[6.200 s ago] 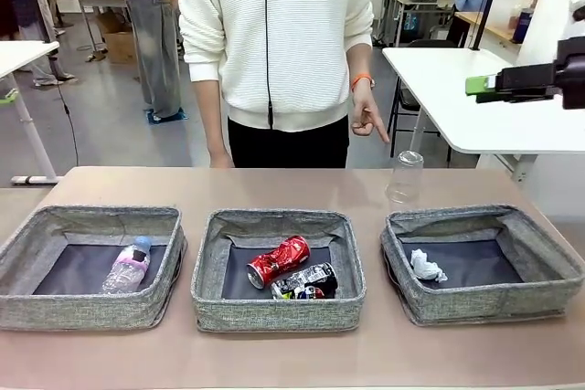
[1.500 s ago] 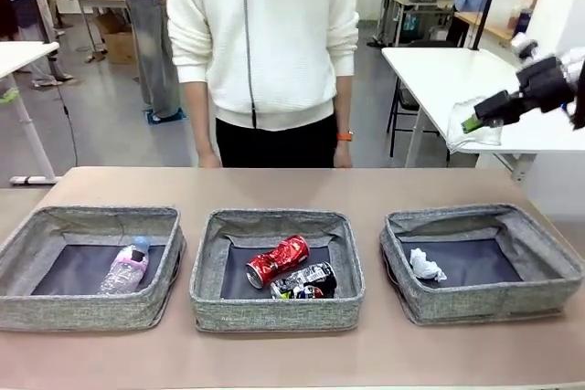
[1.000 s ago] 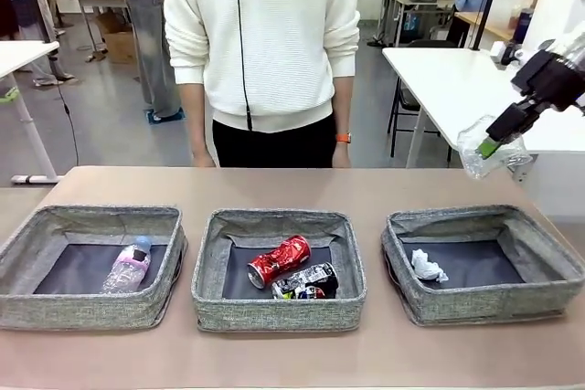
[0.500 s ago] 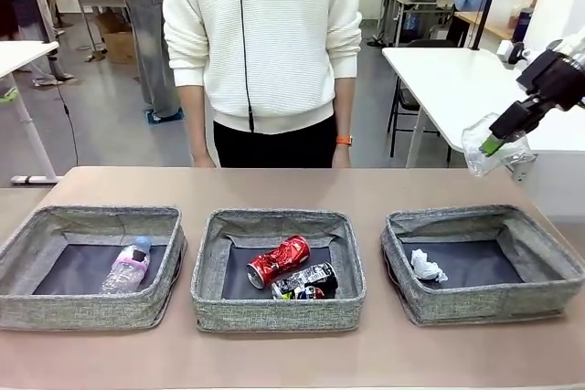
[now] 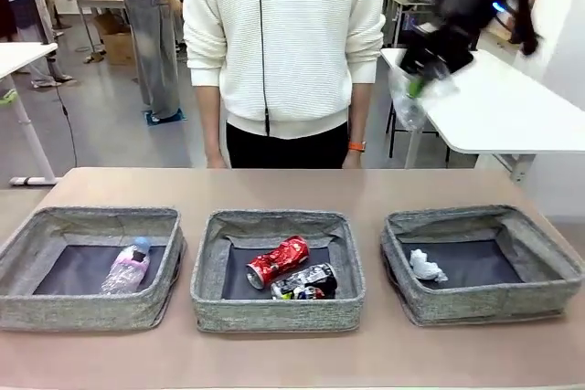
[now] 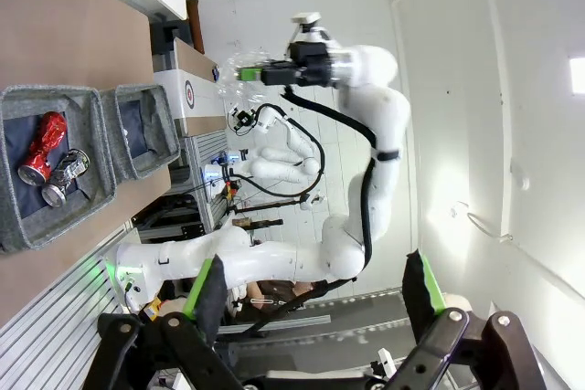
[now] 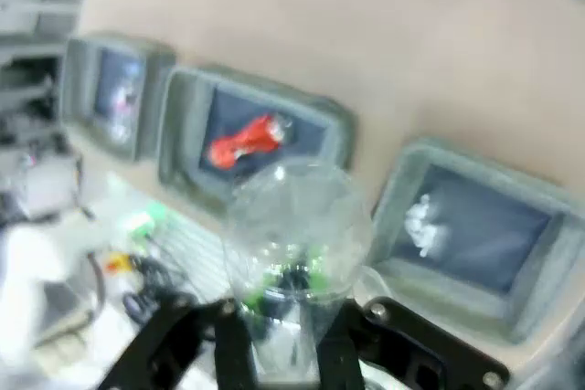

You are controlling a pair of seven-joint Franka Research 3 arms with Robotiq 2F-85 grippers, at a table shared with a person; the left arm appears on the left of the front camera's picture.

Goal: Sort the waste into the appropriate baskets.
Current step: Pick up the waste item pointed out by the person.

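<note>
My right gripper (image 5: 416,89) is pinched tight on the clear plastic cup (image 5: 409,102), green pads on its rim, held high in the air above the far right of the table (image 5: 366,187), beside the person (image 5: 288,52) standing at the far edge. In the right wrist view the cup (image 7: 297,244) sits between my fingers (image 7: 233,353), picture blurred, so exact pad contact is hard to tell. My left gripper (image 6: 315,294) has its fingers spread wide with nothing between them, pointing away from the table towards the right arm.

Below, three grey baskets sit in a row, close but apart. Left basket (image 5: 55,312) holds the clear plastic bottle (image 5: 126,267), lying on its side. Middle basket (image 5: 274,317) holds the crushed red can (image 5: 277,260) and the crushed black-and-silver can (image 5: 306,282), touching each other, black one nearer me. Right basket (image 5: 475,303) holds the crumpled white paper wad (image 5: 425,267) near its left wall. The cup hangs well above the baskets, roughly over the gap between middle and right.
</note>
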